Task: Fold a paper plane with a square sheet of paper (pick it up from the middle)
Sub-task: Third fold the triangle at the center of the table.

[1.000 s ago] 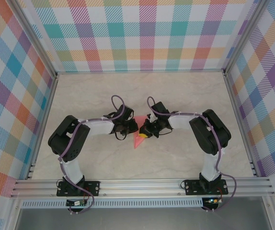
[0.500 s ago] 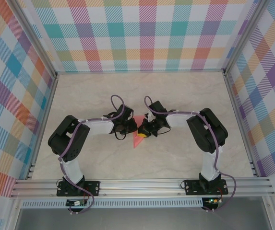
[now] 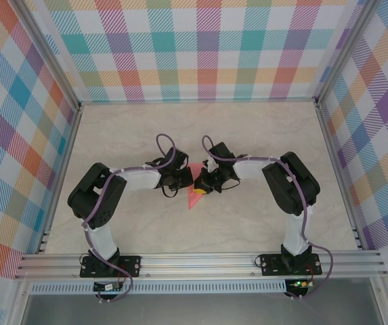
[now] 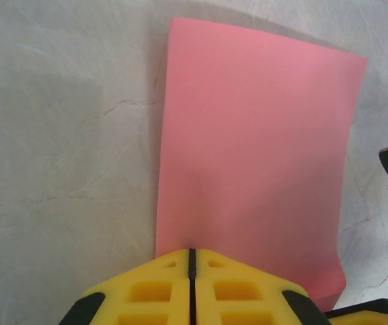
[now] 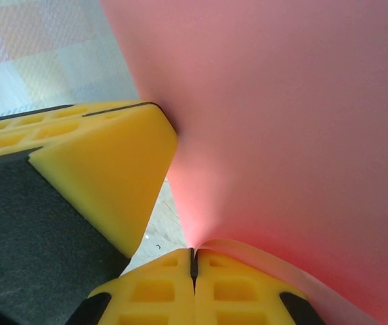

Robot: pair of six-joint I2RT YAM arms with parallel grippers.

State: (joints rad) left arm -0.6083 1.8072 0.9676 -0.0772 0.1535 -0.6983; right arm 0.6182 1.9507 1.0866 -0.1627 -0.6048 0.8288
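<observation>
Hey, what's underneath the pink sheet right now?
Pale marbled tabletop runs beneath the pink sheet, and the sheet's shadow falls on it. The patch directly below the sheet is covered and cannot be seen.

Pale marbled table (image 3: 248,135) inside bright plaid walls (image 3: 207,47)
</observation>
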